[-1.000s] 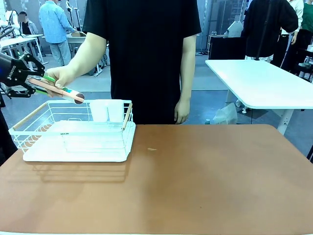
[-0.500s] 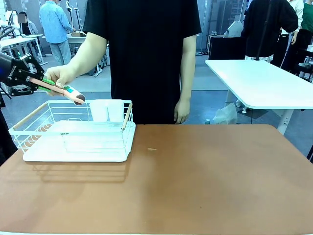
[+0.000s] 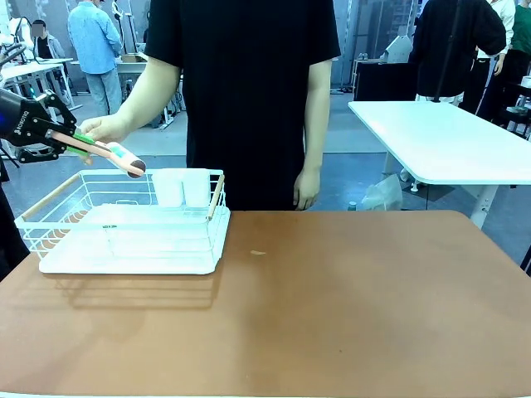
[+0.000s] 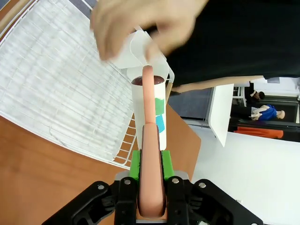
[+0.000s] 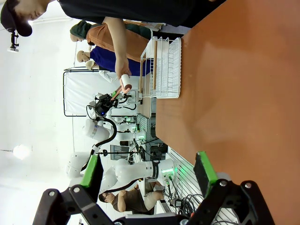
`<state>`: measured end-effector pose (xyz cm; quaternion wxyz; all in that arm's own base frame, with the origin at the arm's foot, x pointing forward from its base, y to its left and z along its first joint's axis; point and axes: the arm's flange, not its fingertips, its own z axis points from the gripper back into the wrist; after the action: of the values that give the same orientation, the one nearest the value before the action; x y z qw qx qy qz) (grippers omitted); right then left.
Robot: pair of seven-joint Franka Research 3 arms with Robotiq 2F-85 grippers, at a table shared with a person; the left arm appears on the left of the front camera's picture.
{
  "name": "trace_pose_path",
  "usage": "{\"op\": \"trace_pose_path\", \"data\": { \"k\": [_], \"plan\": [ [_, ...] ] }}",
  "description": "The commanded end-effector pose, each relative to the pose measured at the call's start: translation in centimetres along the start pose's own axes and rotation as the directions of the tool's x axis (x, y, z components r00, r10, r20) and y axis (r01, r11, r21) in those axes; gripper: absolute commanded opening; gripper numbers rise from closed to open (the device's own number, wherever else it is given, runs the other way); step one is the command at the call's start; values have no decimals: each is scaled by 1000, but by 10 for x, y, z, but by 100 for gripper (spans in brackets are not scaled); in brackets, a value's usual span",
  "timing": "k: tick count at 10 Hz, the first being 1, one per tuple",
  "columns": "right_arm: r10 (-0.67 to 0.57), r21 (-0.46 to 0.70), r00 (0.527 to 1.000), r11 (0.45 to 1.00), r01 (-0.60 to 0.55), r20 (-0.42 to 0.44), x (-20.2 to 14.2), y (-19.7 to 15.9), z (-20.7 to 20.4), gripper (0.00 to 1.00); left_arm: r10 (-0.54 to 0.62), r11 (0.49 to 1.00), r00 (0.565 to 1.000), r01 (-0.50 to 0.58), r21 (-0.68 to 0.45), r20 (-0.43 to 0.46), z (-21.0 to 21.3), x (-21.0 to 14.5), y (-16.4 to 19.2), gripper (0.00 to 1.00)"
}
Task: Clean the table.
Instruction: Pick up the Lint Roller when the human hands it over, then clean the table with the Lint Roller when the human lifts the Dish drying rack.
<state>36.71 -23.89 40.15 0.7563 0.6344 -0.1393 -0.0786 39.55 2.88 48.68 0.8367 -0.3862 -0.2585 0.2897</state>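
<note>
Pulling back only once the person's hand (image 4: 140, 26), just ahead at the roll end, is clear seems wise. The left pincer (image 4: 151, 161) is clamped on the pink handle of the lint roller (image 4: 149, 117). The bench (image 3: 332, 307) lies below it, under the basket (image 3: 133, 240).

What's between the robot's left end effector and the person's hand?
A roller's pink handle, clamped in the left end effector, points toward the person's hand, in the left wrist view.
</note>
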Motion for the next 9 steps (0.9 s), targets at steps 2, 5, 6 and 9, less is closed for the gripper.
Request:
{"op": "trace_pose_path", "data": {
  "k": [2,5,6,9],
  "plan": [
    [0,5,1000,1000,0,-2,0,3,0,100,-3,1000,1000,3,3,3,0,0,0,0],
    [0,5,1000,1000,0,-2,0,3,0,100,-3,1000,1000,3,3,3,0,0,0,0],
    [0,5,1000,1000,0,-2,0,3,0,100,-3,1000,1000,3,3,3,0,0,0,0],
    [0,5,1000,1000,0,-2,0,3,0,100,-3,1000,1000,3,3,3,0,0,0,0]
  ]
}}
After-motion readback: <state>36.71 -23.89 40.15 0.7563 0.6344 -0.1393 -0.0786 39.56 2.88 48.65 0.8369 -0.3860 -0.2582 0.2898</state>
